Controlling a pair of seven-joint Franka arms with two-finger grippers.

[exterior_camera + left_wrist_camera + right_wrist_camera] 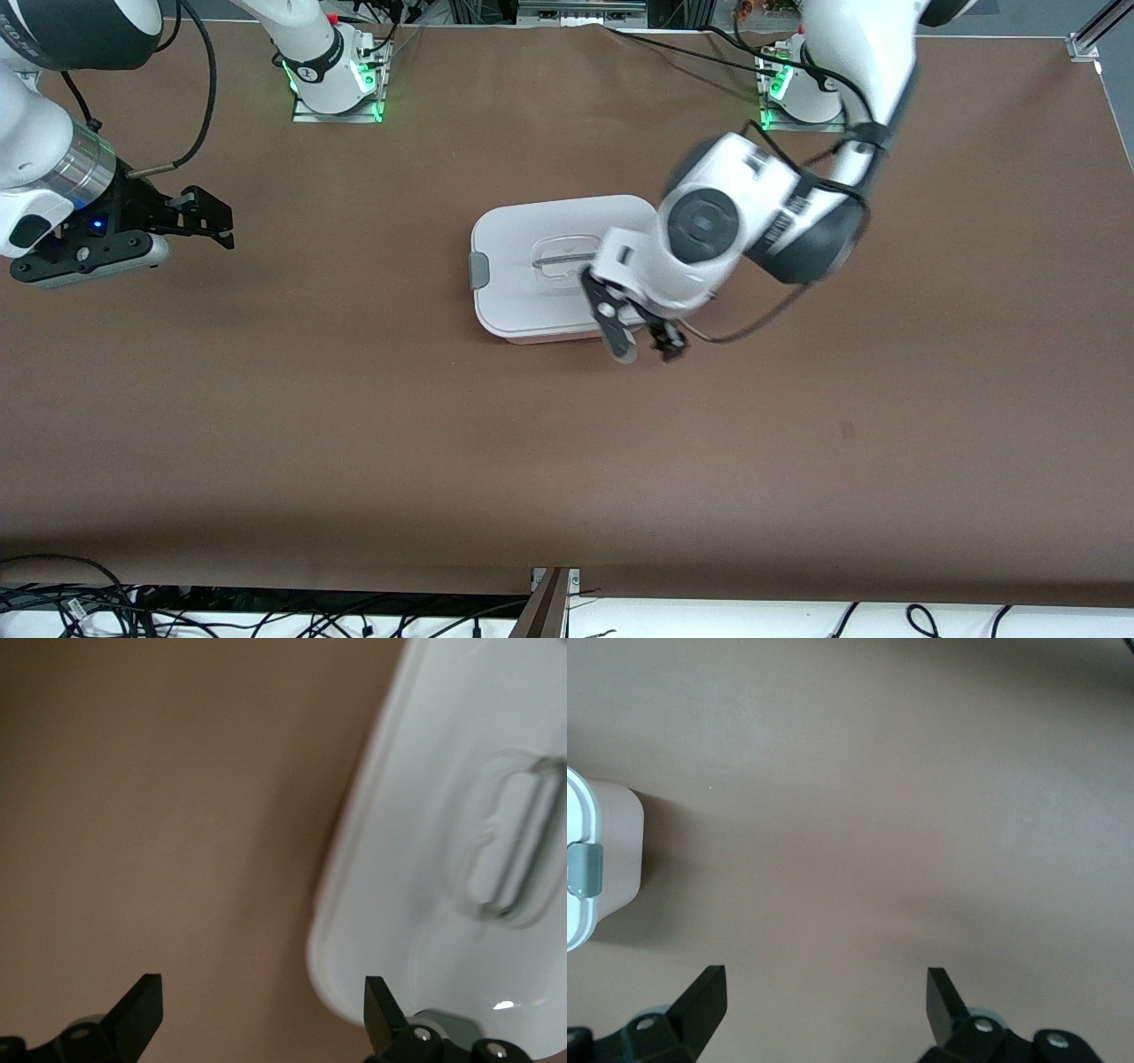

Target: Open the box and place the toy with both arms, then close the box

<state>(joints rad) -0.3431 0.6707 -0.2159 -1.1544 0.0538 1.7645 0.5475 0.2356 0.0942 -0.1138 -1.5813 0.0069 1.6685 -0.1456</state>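
One box [549,266], lid on, mid-table. Two grippers: left gripper [645,341] over the box's front-camera edge, jaws spread, empty; right gripper [208,217] toward the right arm's end, jaws spread, empty.

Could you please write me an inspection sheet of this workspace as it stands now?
Surface: brown table, bare around the box.
Job's things: box at mid-table, white lid on, grey clip toward the right arm's end; toy not seen.
Clutter: nothing seen.
Grippers: left gripper open, over the box's edge nearest the front camera; right gripper open, waiting at its end.
Cables: bundles along the table's near edge.
Surroundings: arm bases lit green.
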